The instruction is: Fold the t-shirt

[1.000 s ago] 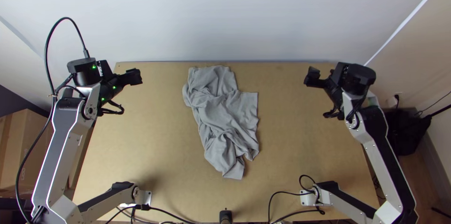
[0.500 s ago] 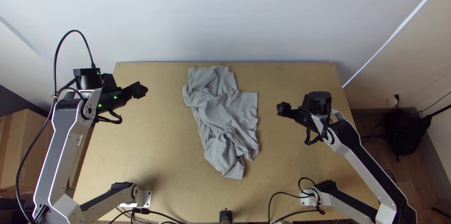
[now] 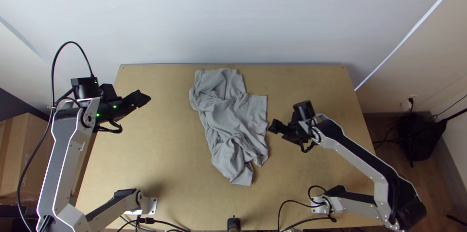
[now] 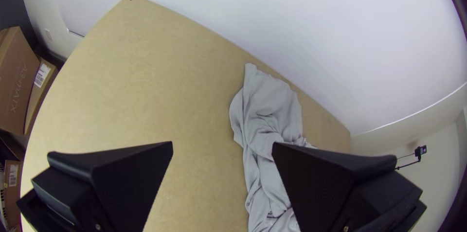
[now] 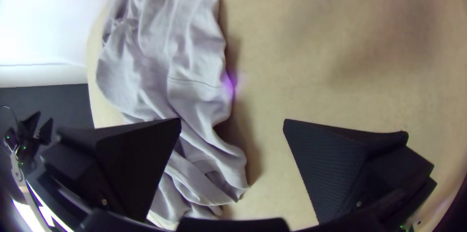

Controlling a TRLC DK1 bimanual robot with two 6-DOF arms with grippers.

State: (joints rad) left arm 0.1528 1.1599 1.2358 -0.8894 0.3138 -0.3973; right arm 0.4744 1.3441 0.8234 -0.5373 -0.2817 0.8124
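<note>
Grey t-shirt (image 3: 228, 115) rumpled on the table (image 3: 165, 159), near the wide-spread right claw (image 3: 273, 126), well apart from the equally spread left claw (image 3: 143, 98).

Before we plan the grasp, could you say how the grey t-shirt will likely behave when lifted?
The t-shirt looks floppy, given its many soft creases, so it would probably droop. Lying bunched, it may come up as a clump rather than one layer.
</note>
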